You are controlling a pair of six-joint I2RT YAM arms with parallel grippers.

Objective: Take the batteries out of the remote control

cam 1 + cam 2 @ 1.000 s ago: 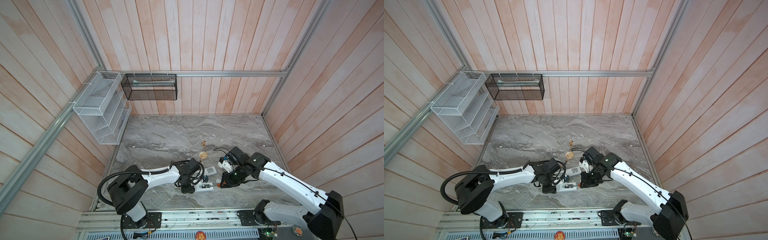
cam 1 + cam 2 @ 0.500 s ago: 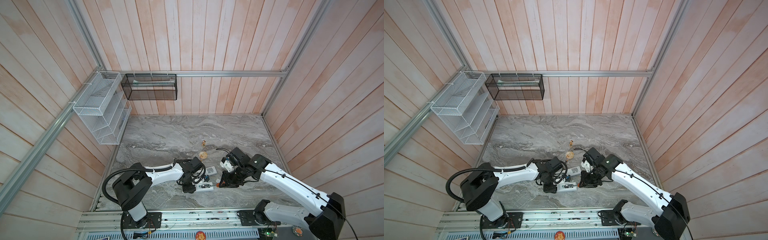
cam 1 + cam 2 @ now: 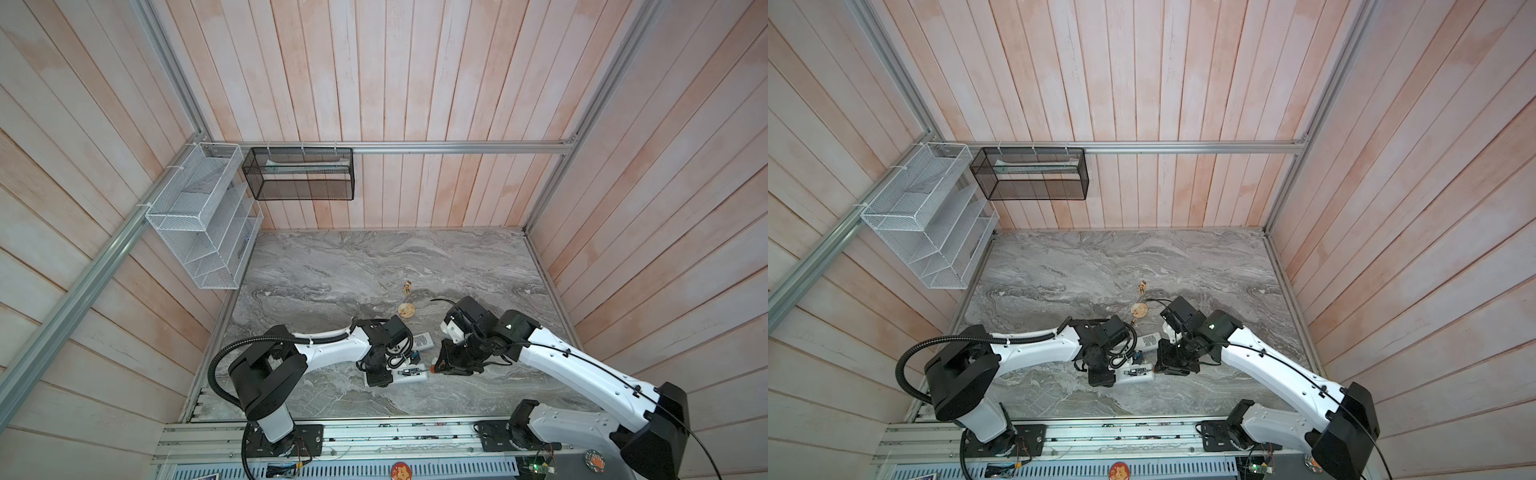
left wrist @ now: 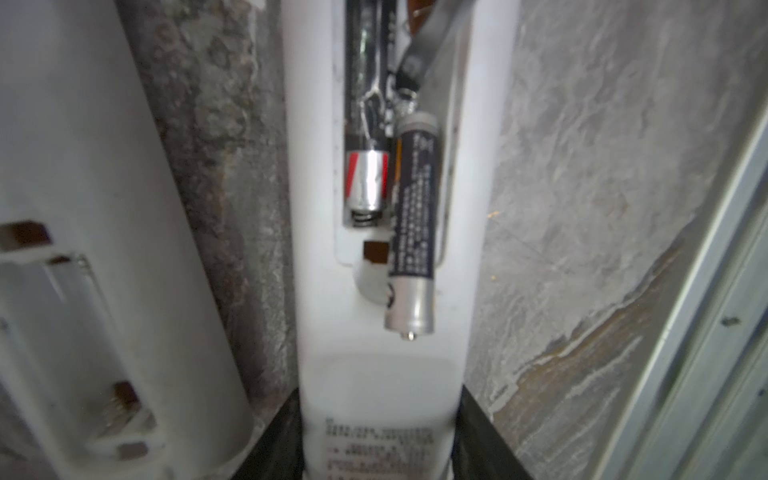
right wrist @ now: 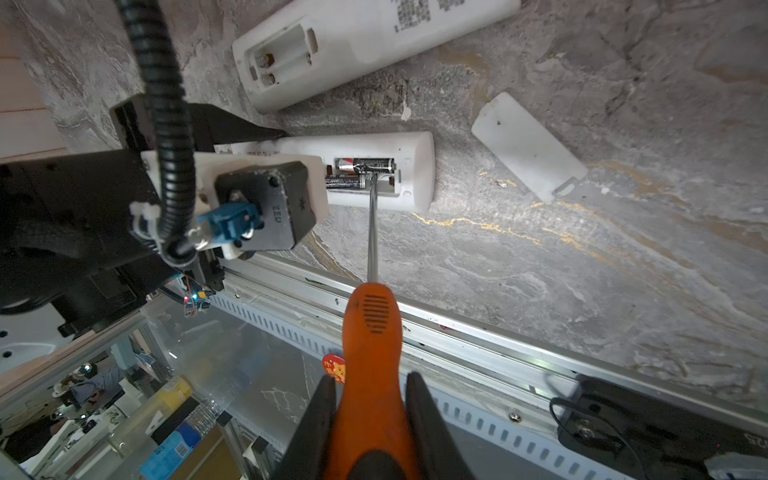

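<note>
Lower centre of both top views: the white remote control [image 3: 411, 376] lies on the marble table [image 3: 374, 257], pinched at its sides by the left gripper [image 4: 380, 440]. An orange-handled screwdriver [image 5: 371, 328] is clamped in the right gripper [image 5: 370, 415], its tip set in the open battery bay. One dark battery [image 4: 413, 224] is levered up, apparently half out; the wrist view is soft. A second battery [image 4: 368, 178] is seated against its spring. Neither is judged unloaded yet. A neighbouring remote [image 5: 357, 45] is noted with an empty bay, a cover plate [image 5: 530, 145] loose nearby.
</note>
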